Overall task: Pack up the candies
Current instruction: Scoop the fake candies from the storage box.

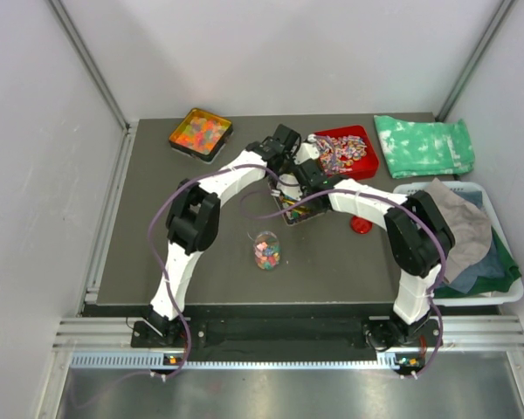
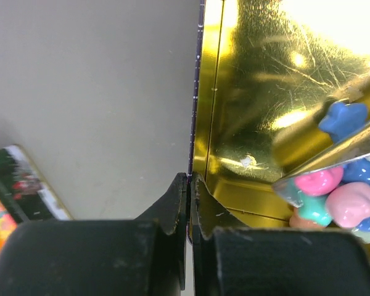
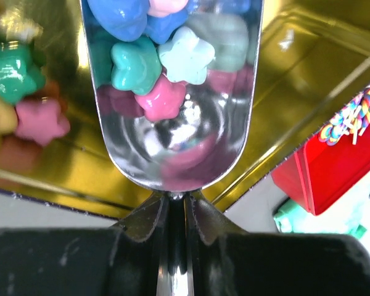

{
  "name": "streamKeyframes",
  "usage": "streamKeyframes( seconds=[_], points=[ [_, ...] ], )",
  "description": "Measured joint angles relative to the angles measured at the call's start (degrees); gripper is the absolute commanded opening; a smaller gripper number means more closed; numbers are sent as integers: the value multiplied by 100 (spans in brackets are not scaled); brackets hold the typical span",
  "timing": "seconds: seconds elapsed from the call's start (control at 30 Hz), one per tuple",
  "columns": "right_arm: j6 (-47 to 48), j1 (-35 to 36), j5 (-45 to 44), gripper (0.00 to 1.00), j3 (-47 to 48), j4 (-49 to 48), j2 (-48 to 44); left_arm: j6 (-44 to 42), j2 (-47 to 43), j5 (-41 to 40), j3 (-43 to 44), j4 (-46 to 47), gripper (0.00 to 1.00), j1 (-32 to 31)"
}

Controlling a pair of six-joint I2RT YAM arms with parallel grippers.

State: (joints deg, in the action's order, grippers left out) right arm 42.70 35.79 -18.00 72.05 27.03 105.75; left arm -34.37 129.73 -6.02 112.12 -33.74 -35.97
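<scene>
The candies [image 3: 154,68] are small star-like sweets in pink, blue and teal. Several lie in a shiny metal scoop [image 3: 179,142], and more lie loose [image 3: 18,92] in a gold-lined tin [image 3: 308,68]. My right gripper [image 3: 177,200] is shut on the scoop's handle and holds the scoop over the tin. My left gripper [image 2: 189,179] is shut on the tin's thin side wall [image 2: 197,92]; the scoop's candies [image 2: 333,197] show to its right. From above, both grippers meet at the tin [image 1: 293,209]. A clear jar [image 1: 266,250] holding some candies stands in front of the tin.
A red tray [image 1: 345,150] of striped sweets stands right behind the tin. A tray of orange gummies [image 1: 200,133] is at the back left. A red lid [image 1: 361,225] lies right of the tin. A green cloth [image 1: 424,144] and a white basket [image 1: 498,297] of cloths are at the right.
</scene>
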Motion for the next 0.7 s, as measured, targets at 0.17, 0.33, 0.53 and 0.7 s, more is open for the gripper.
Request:
streamKeyframes(
  seconds=[0.17, 0.33, 0.53, 0.7],
  points=[
    [-192, -48, 11, 0, 0, -216, 0, 269, 278, 188, 289, -221, 13, 146],
    [-282, -83, 13, 0, 0, -348, 0, 433, 369, 262, 409, -269, 20, 240],
    [-295, -83, 131, 0, 0, -387, -114, 551, 396, 278, 496, -282, 20, 308],
    [-372, -83, 317, 0, -7, -356, -396, 645, 431, 286, 658, -286, 29, 365]
  ],
)
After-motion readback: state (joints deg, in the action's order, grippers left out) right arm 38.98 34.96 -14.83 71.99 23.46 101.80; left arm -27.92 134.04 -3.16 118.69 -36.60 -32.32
